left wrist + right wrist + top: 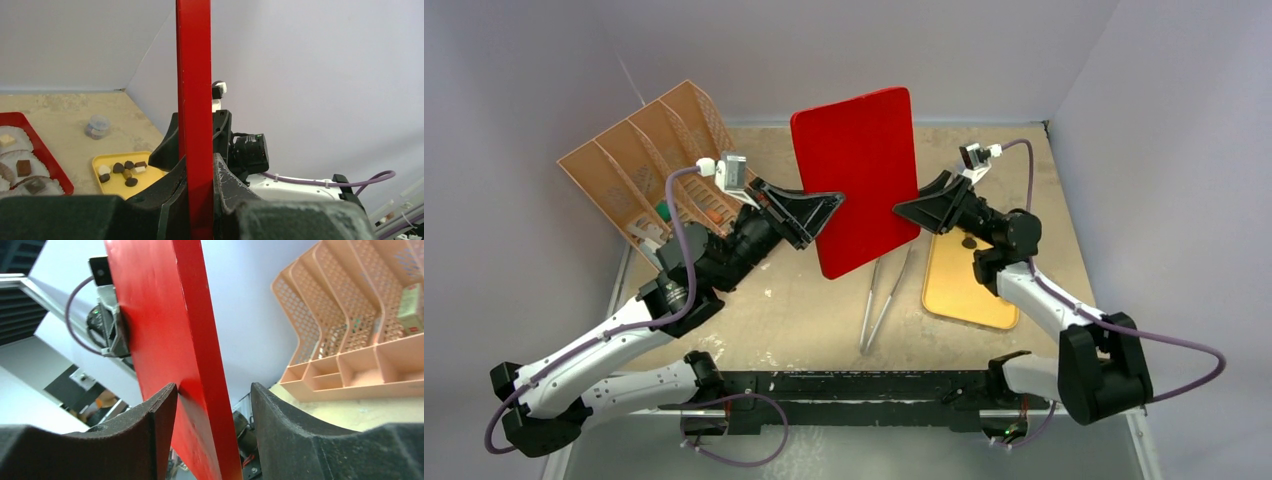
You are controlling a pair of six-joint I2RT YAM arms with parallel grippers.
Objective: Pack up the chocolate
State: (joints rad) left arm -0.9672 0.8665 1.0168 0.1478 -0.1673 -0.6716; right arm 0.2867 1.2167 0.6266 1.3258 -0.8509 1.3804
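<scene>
A red lid [859, 175] is held upright above the table, and my left gripper [824, 215] is shut on its left edge. In the left wrist view the lid's edge [194, 100] runs straight up between the gripper [200, 172] pads. My right gripper [907, 215] straddles the lid's right edge. In the right wrist view one pad touches the lid [165, 340] and the other stands apart, so that gripper [212, 410] is open. Chocolate [122, 169] lies on a yellow tray [117, 190]. More chocolate [23, 167] sits in paper cups in a red box [47, 157].
An orange mesh organizer [654, 165] stands at the back left. Metal tweezers [884, 300] lie in the table's middle, next to the yellow tray [969, 285], which my right arm partly covers. A small grey jar [97, 126] stands behind the tray.
</scene>
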